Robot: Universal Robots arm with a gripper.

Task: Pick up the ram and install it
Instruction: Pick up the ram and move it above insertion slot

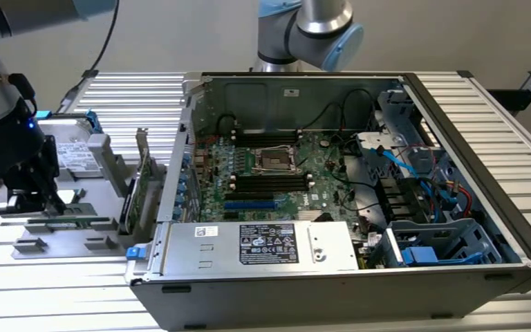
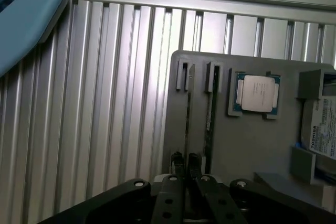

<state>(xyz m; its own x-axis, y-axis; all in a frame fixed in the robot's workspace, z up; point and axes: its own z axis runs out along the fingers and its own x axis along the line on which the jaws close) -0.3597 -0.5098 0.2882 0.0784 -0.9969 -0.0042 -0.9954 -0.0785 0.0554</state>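
Ribbed metal table (image 1: 122, 97) holds a grey tray (image 2: 252, 145) (a square chip (image 2: 257, 93) sits there too). The gripper (image 2: 186, 160) pinches the ram (image 2: 188, 114), which hangs on edge above the tray.

Upright card (image 1: 135, 197) beside the open case (image 1: 339, 304)

Open computer case (image 1: 469, 138) sat centre-right of exterior view, power supply (image 1: 265, 245) at lower centre. Grey tray (image 1: 99, 243) at exterior view's left held hard drive (image 1: 74, 153). Processor (image 2: 257, 94) lay in tray pocket.
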